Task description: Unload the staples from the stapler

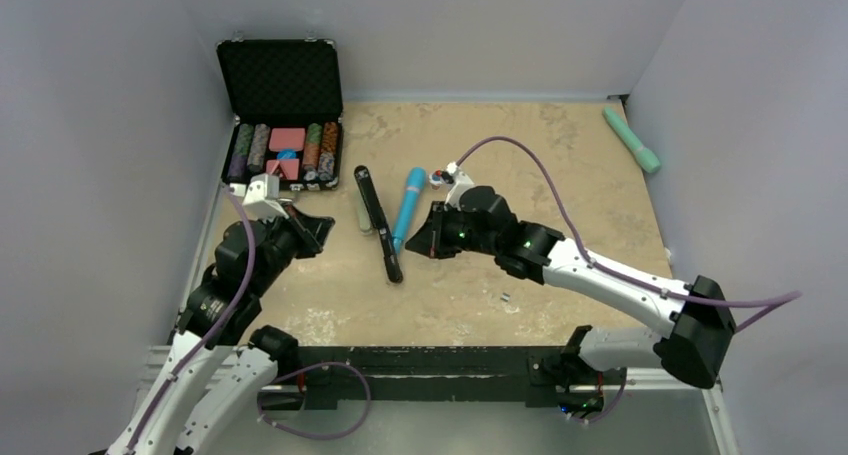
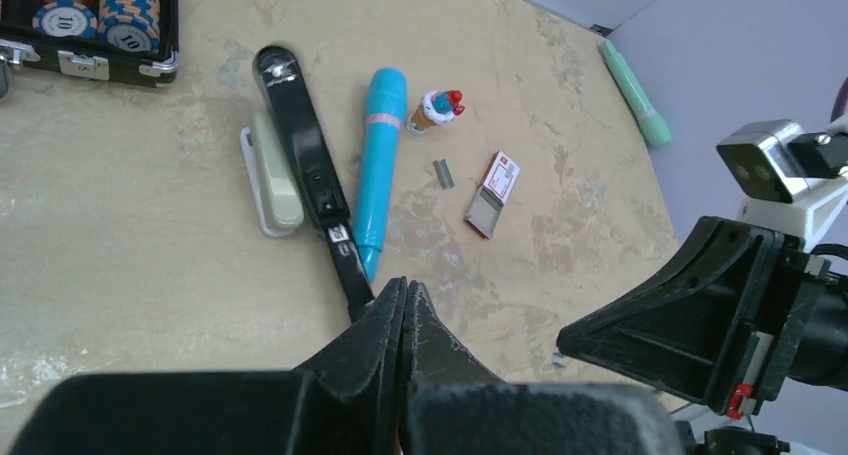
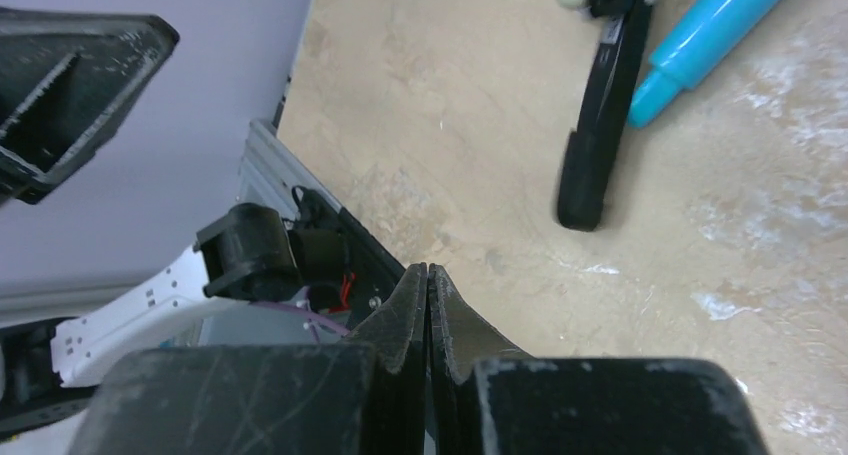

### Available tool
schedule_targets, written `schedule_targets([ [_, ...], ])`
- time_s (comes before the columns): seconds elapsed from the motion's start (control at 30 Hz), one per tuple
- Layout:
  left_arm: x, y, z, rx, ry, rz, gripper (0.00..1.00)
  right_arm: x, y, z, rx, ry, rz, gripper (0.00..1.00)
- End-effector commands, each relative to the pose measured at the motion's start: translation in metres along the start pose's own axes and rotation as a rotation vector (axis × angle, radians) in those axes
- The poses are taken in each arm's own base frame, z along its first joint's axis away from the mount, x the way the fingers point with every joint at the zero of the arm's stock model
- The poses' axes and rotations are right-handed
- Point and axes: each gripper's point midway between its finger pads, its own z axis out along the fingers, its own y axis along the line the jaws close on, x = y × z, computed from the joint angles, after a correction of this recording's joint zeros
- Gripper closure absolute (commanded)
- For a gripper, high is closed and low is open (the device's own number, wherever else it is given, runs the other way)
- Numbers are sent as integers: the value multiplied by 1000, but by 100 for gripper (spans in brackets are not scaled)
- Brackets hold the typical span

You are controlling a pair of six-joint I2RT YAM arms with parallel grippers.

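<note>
Spanning whole view: tan desk [image 1: 560, 175]. Poker chip case [image 1: 283, 115] open, far-left corner. Left gripper [image 2: 403, 310] near left edge, jaws pressed together, nothing held. Right gripper [image 3: 427, 287] mid-desk, jaws likewise together, nothing held. Stapler [image 2: 305, 160] mid-desk, lying opened out between both grippers, untouched. Blue tube [image 2: 377, 145] just beside it, on right-edge side. Staple box [image 2: 493, 193] and staple strip [image 2: 443, 173] further toward right edge.

Mottled beige tabletop [image 1: 520, 145]. Centre: long black stapler [image 1: 378, 223], with a sky-blue plastic cylinder [image 1: 408, 207] just beside it at 3 o'clock. Further toward 3 o'clock: short grey staple strip [image 2: 443, 174] and a small red-and-white box [image 2: 494, 193]. At 10 o'clock: open black poker-chip case [image 1: 283, 145]. At 2 o'clock: mint-green cylinder [image 1: 632, 139].
</note>
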Motion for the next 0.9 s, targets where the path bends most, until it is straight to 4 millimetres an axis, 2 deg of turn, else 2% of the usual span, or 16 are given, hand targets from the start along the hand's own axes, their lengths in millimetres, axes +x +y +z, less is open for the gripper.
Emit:
schedule_targets([
  [0.0,5,6,3,0,-3,45,100,6,18,18,-30,-2,-26,100],
  [0.13,11,5,9,10,32,60,100,7,20,31,-6,13,-44,100],
  [0.33,18,6,17,9,75,93,99,1,20,38,32,24,-93,100],
  [0.4,26,5,24,26,108,111,80,-1,19,38,40,19,-106,100],
  [0.47,37,9,35,22,146,116,54,-1,17,37,43,15,-123,100],
  [0.5,43,11,41,21,172,121,49,-1,17,36,44,16,-135,100],
  [0.6,59,14,56,31,219,121,41,1,5,36,98,23,-153,88],
  [0.77,66,17,75,20,241,110,37,12,-39,38,301,72,-168,76],
  [0.83,68,17,83,16,252,114,37,11,-43,38,335,65,-165,74],
  [0.87,68,18,88,15,253,117,36,8,-39,37,320,49,-153,70],
])
